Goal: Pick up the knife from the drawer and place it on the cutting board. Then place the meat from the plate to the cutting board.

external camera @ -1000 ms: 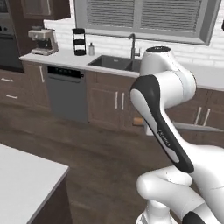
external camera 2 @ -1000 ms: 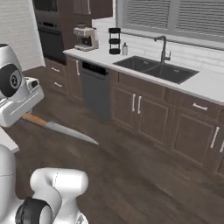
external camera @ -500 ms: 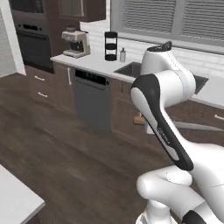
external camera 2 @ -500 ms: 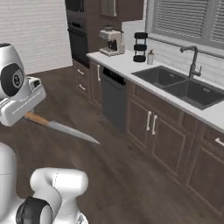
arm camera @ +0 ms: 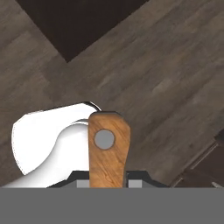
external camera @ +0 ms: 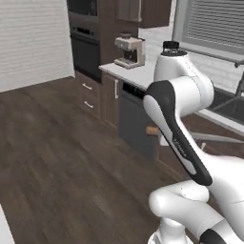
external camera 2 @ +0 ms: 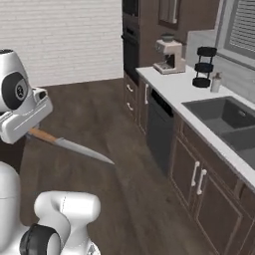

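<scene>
Running along the right of the kitchen, the counter (external camera 2: pixel 175 89) carries a sink (external camera 2: pixel 226 121), a coffee machine (external camera 2: pixel 167 55) and a dark jar rack (external camera 2: pixel 202 66), with brown cabinets and a dishwasher (external camera 2: pixel 159 133) below and bare wood floor (external camera 2: pixel 99 119) in front. Neither a cutting board nor a plate with meat can be made out on this stretch. The white arm (external camera: pixel 183 119) is folded up over the base, well apart from the counter. At its end the pincer (external camera 2: pixel 29 131) is closed on the knife (external camera 2: pixel 69 145) by the wooden handle, the grey blade pointing out and slightly down over the floor; the hand view looks down the handle (arm camera: pixel 108 146) held between the two tips. Judging from this, the pickup looks done, and the knife is in transit. Still left: setting it on the board, then fetching the meat from its plate and placing that too.
</scene>
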Controlling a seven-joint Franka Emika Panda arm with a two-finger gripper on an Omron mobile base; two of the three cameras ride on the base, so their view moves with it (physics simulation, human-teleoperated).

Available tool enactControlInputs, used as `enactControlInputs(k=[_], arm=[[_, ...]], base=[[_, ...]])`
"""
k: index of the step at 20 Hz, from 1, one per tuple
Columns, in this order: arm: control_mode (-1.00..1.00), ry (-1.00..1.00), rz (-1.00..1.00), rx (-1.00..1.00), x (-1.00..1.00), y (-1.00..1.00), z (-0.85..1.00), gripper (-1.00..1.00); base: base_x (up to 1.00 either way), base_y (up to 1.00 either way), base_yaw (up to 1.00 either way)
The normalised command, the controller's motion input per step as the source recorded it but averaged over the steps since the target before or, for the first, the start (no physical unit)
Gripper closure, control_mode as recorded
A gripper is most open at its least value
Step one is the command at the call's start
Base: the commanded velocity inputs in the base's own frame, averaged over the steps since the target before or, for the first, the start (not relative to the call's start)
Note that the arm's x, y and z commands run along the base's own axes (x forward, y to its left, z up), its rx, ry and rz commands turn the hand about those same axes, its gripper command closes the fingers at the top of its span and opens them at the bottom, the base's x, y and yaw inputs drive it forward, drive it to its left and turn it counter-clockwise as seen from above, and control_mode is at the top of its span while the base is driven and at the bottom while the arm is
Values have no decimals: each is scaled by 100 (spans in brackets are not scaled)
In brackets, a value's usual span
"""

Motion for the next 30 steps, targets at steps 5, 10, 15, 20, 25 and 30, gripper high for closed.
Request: enactControlInputs(k=[5,10,15,20,25,30], arm=[[100,0,0,0,0,0,0,100],[100,0,0,0,0,0,0,100],[100,0,0,0,0,0,0,100],[100,0,0,0,0,0,0,100],[100,0,0,0,0,0,0,100],[100,0,0,0,0,0,0,100]], base=[[100,-3,63],[100,0,70],[100,-9,64],[99,-44,58],[91,-48,61],[75,-54,60]])
